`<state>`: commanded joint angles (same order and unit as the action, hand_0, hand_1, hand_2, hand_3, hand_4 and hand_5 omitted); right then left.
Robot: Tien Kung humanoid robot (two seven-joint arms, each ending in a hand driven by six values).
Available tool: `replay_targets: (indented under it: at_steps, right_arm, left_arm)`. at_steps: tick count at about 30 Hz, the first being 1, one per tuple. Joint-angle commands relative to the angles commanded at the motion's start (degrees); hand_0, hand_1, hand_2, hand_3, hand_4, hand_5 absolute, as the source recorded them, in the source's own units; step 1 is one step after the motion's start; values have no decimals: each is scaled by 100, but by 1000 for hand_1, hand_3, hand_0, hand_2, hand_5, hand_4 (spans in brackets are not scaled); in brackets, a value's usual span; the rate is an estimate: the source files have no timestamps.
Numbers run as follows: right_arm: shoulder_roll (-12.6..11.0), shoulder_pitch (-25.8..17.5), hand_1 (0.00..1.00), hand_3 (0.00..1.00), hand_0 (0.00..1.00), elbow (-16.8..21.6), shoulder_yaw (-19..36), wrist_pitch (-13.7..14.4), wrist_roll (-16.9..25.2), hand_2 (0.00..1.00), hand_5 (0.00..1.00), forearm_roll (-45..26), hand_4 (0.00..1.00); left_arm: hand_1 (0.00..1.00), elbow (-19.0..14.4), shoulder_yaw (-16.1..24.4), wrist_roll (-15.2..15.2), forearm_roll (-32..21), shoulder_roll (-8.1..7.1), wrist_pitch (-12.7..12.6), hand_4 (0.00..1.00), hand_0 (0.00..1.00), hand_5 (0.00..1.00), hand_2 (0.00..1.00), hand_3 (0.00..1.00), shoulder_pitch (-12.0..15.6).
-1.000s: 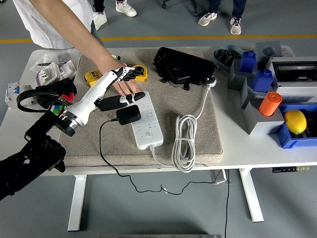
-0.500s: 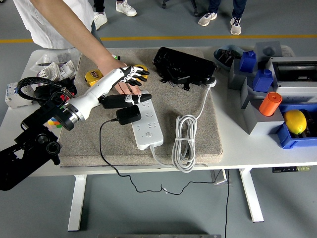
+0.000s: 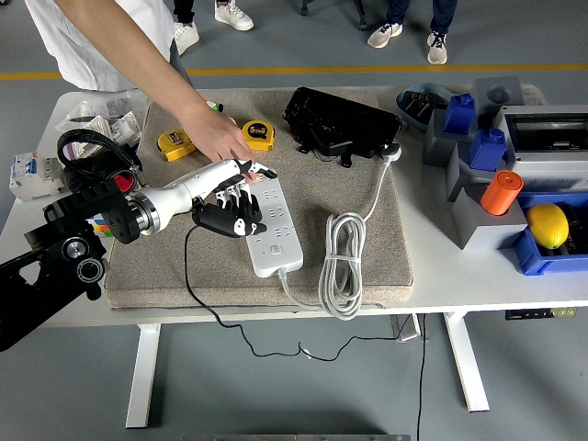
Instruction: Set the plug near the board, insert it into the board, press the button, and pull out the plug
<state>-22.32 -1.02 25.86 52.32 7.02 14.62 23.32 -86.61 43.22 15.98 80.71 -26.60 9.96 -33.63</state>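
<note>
Fingers [image 3: 241, 220] of the left hand [image 3: 230, 213] are curled around the black plug [image 3: 223, 219] on the power strip [image 3: 272, 225]; the strip may be dragged if the plug is pulled askew

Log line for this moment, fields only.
left robot hand: curled over black plug at power strip | person's hand: resting above strip's far end | right arm: out of view

The power strip [image 3: 274, 227] lies mid-frame with its left side crowded: the robot's left hand [image 3: 231, 207] covers the black plug [image 3: 231, 219] there, and a person's hand [image 3: 220, 138] reaches in just above. To the right the coiled white cable [image 3: 342, 265] blocks passage. The mat [image 3: 165, 266] at lower left lies bare apart from a thin black cord [image 3: 190, 266].
</note>
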Motion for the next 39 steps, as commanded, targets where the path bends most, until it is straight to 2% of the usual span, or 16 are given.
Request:
replay_targets:
  at_steps: [4, 14, 32, 39]
  right_arm:
    - [-12, -4, 698, 573, 699, -1, -26, 0, 2, 674, 517, -6, 998]
    - [-28, 7, 698, 574, 700, 2, -81, -3, 3, 674, 516, -15, 998]
    - [-24, 20, 698, 574, 700, 5, -71, 2, 6, 674, 516, -22, 998]
    - [-22, 23, 698, 573, 699, 5, -51, 5, 8, 675, 516, -20, 998]
  left_arm:
    - [125, 28, -292, 232, -136, 6, 229, 765, 41, 2, 222, 838, -98]
    - [123, 251, -809, 383, -92, 104, 273, 760, 41, 2, 219, 834, -273]
    - [127, 681, -1161, 406, -59, 325, 248, 738, 41, 2, 225, 835, -415]
    - [126, 780, -1226, 427, -39, 336, 248, 742, 41, 2, 224, 834, -453]
